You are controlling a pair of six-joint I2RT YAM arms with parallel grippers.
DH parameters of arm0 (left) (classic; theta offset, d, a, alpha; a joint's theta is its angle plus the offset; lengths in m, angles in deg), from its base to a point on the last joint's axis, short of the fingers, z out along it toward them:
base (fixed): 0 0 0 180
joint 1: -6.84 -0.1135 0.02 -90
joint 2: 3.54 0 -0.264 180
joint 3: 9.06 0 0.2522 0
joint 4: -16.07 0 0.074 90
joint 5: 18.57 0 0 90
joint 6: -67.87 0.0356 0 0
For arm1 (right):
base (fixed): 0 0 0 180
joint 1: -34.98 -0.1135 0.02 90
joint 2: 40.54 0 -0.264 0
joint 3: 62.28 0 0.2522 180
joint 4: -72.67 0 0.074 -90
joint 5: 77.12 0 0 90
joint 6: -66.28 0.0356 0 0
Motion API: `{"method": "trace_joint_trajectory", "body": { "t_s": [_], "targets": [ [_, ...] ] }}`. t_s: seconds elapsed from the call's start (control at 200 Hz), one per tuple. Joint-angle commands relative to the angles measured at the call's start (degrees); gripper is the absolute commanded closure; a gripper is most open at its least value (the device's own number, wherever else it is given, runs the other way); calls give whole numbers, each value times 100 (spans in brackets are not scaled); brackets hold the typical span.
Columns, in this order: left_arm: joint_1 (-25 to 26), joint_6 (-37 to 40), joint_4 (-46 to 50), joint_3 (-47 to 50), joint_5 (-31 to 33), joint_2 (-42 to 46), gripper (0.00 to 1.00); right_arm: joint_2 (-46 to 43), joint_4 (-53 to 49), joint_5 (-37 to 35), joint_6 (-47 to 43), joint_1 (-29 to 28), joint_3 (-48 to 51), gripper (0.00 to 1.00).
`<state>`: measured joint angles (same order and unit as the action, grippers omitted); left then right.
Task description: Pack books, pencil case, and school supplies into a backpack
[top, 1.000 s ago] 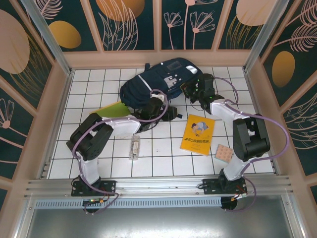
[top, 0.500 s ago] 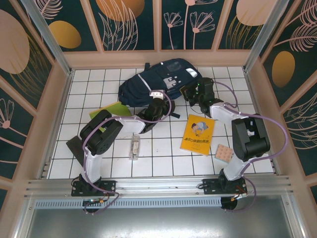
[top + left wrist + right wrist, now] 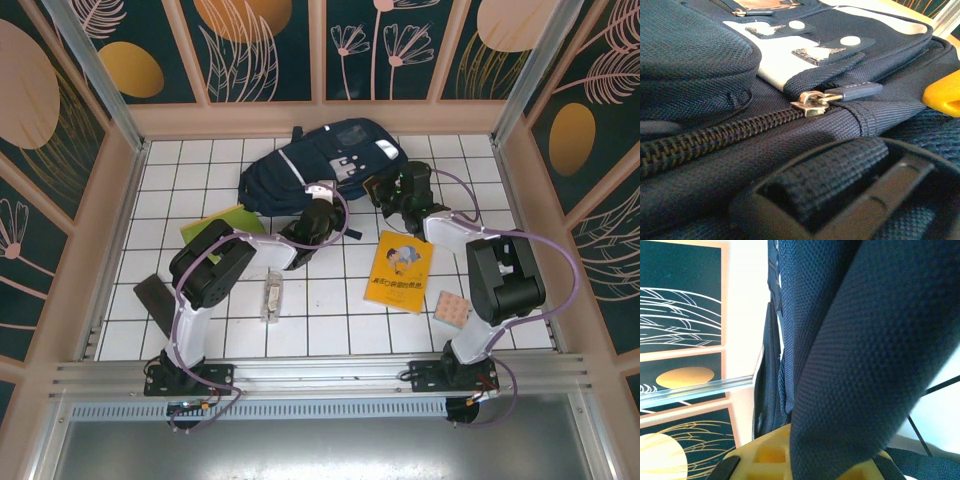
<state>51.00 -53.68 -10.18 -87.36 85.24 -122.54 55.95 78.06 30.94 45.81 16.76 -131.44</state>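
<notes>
The backpack (image 3: 322,160) lies flat at the far middle of the tabletop (image 3: 330,325), and as far as anyone can tell nothing has gone into it yet. The left wrist view shows the zipper (image 3: 715,137) with its teeth meshed right up to the slider (image 3: 812,102), so the bag looks zipped shut there.

Both arms are at the bag's near edge. The right claw (image 3: 388,188) is pressed together on a band of the backpack's dark fabric, which runs between its yellow fingers (image 3: 765,452) in its own wrist view. The left claw (image 3: 318,212) is open, right up by the fabric near the zipper.

Everything else is out loose. The orange-yellow book (image 3: 400,270) is on the near right of the bag and the lime-green book (image 3: 222,220) is to its left. The clear oblong box (image 3: 272,297) sits near the middle, with the pinkish-tan pad (image 3: 451,310) at the near right. There's also a dark flat thing (image 3: 155,298) at the near left, too dim to identify.

So the job looks barely started. Getting the bag open seems to be the step in hand, and all the packing is left.
</notes>
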Motion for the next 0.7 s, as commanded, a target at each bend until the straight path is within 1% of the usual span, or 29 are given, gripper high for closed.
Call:
{"method": "trace_joint_trajectory", "body": {
  "t_s": [0.0,0.065,0.23,0.37,0.5,0.695],
  "targets": [
    [-20,87,0,-141,-92,52,96,-106,198,143,-138,16,-229,100],
    [-16,96,283,-113,-207,121,100,-95,101,37,-274,95,-287,100],
    [-64,65,1370,-75,-296,311,100,-111,-11,-140,-530,267,-269,100],
    [-222,-13,1795,176,-502,518,100,-158,-20,-238,-663,343,-200,100],
    [-372,-44,2044,358,-580,662,100,-209,-132,-345,-787,376,-190,100],
    [-567,-63,1946,655,-538,860,100,-359,-167,-435,-845,467,-88,100]
  ]
}}
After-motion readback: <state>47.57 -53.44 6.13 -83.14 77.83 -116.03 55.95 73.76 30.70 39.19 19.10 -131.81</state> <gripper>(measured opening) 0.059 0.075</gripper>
